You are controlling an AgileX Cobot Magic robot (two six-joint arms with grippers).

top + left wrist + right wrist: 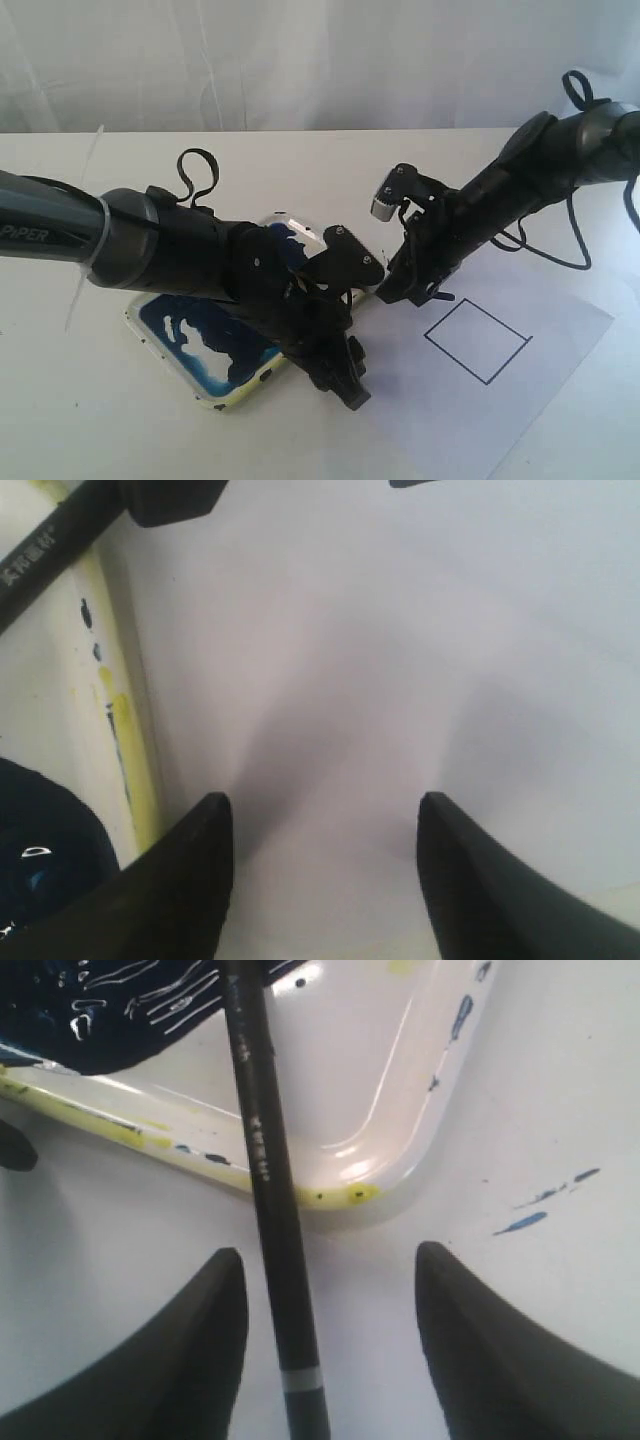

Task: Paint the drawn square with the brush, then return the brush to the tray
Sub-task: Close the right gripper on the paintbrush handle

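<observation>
White fabric [300,60] hangs as a backdrop behind a pale worktop [70,420]. A sheet of white paper [560,330] lies on the right side of it, and the drawn square [477,341] on it is a bare black outline, tilted, with no paint inside.

Left of the paper sits the tray [240,392], with a yellowish rim and dark blue paint pooled across its floor. The left arm reaches over it and hides much of its near side in the exterior view. Both arms carry loose black cable loops, and the two wrists crowd the gap between tray and paper.

From outside, the brush cannot be made out behind the arms. The right wrist view shows it plainly: the brush [265,1160] lies with its black handle across the tray's rounded corner, and its silver-banded stretch is out over the worktop. The right pincer [395,290] is spread wide, its fingers [190,1360] on either side of the handle with a gap on both sides and nothing gripped. A few blue flecks [520,1222] mark the white surface beside the tray.

The left pincer [343,385] is also wide apart and holds nothing. Its own camera shows it over blank white surface just beside the tray's rim, with a stretch of the brush handle [45,550] at the frame's edge.
</observation>
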